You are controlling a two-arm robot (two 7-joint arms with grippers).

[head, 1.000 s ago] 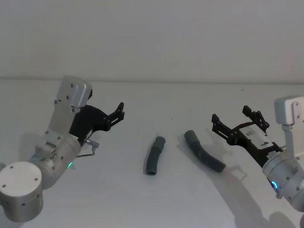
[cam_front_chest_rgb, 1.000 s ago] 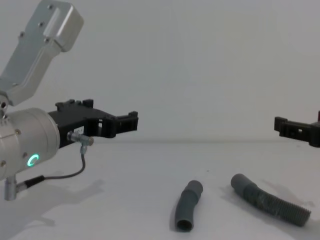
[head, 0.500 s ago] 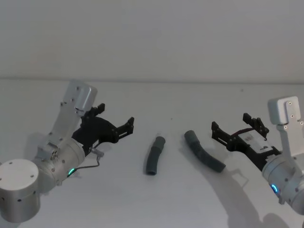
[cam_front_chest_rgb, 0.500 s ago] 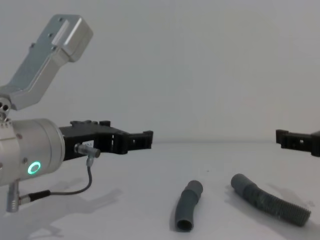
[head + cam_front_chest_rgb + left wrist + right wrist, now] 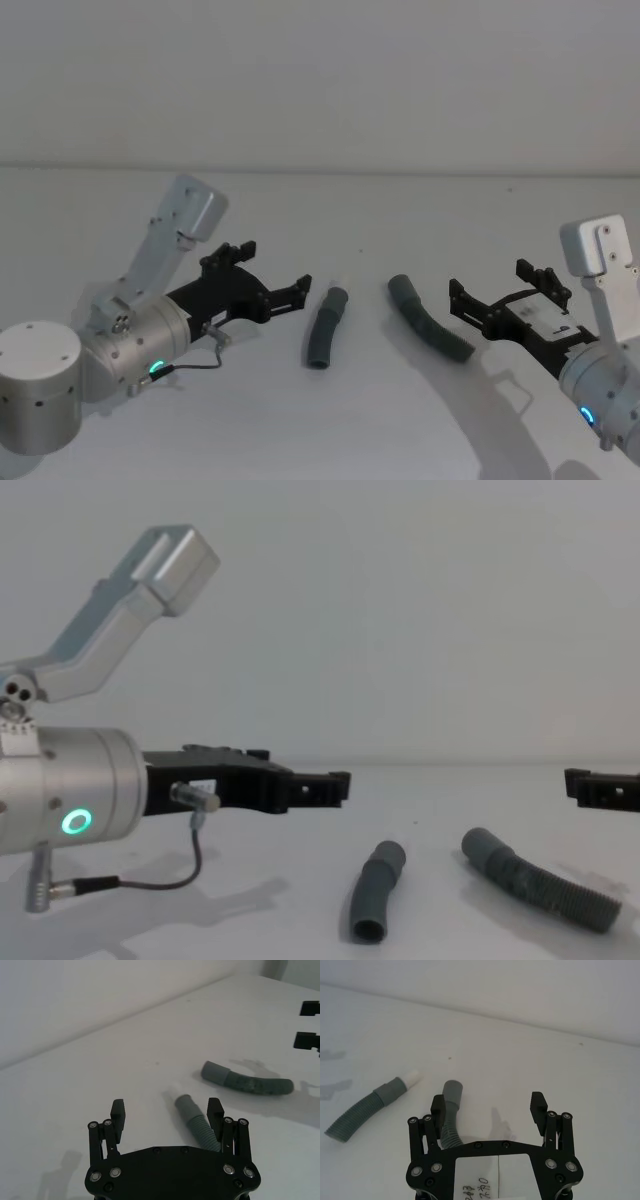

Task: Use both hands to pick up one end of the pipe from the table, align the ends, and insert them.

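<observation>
Two dark grey pipe pieces lie on the white table (image 5: 350, 420). The shorter piece (image 5: 322, 328) (image 5: 375, 890) (image 5: 195, 1120) (image 5: 365, 1110) has a white tip at its far end. To its right lies the longer ribbed piece (image 5: 430, 330) (image 5: 540, 885) (image 5: 245, 1081), its smooth cuff (image 5: 453, 1094) pointing away from me. My left gripper (image 5: 278, 270) (image 5: 320, 788) (image 5: 166, 1107) hangs open just left of the short piece's tip, one finger beside it. Just right of the ribbed piece, my right gripper (image 5: 490, 282) (image 5: 488, 1101) (image 5: 600, 788) is open above the table. Neither touches a piece.
The table's far edge meets a plain pale wall. A thin grey cable (image 5: 150, 880) loops under my left wrist. Bare table surrounds the two pieces on every side.
My left gripper has dropped and reached right, from well left of the short piece to right beside its tip. The right gripper has sunk slightly. Both pieces lie as before.
</observation>
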